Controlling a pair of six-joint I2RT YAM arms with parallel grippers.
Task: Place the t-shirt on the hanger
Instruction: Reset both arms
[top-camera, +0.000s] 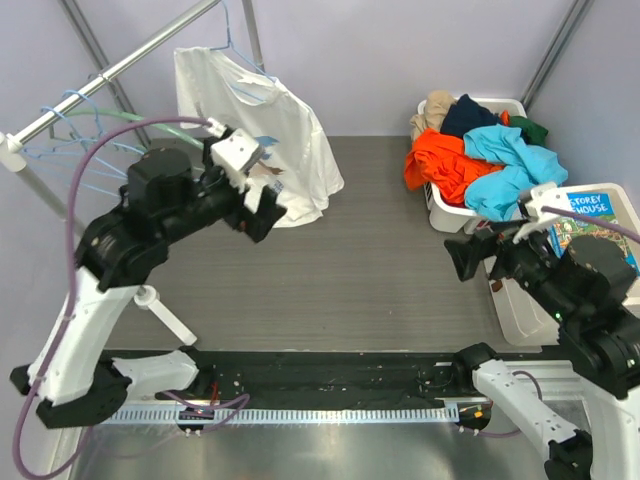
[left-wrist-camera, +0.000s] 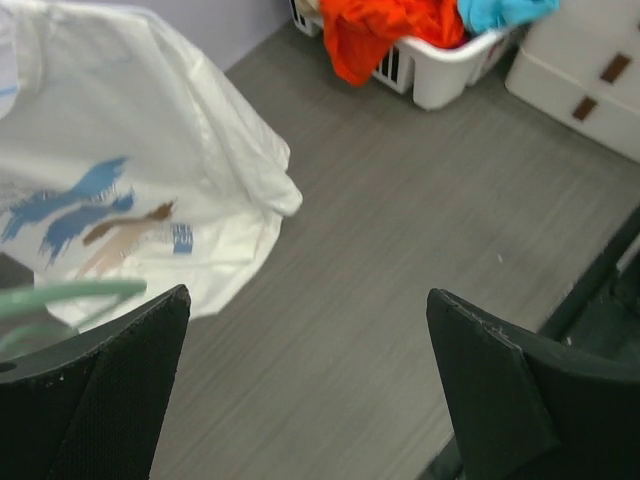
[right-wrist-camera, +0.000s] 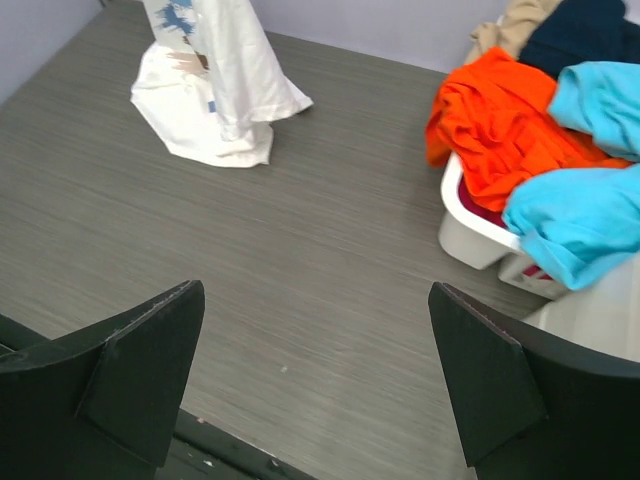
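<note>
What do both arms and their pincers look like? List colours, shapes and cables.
Left arm and right arm: white lower links, bulky black joints, white boxy wrist housing. A thin purple cable runs along each. Left pincer and right pincer: two matte black wedge-shaped fingers each.

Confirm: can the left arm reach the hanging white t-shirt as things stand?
Probably yes. The left claw is open and close beside the t-shirt, and nothing shows between them in the wrist view.

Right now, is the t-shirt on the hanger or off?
On. The t-shirt hangs from the hanger, blue wire showing at its neck; hem rests on the table.
</note>
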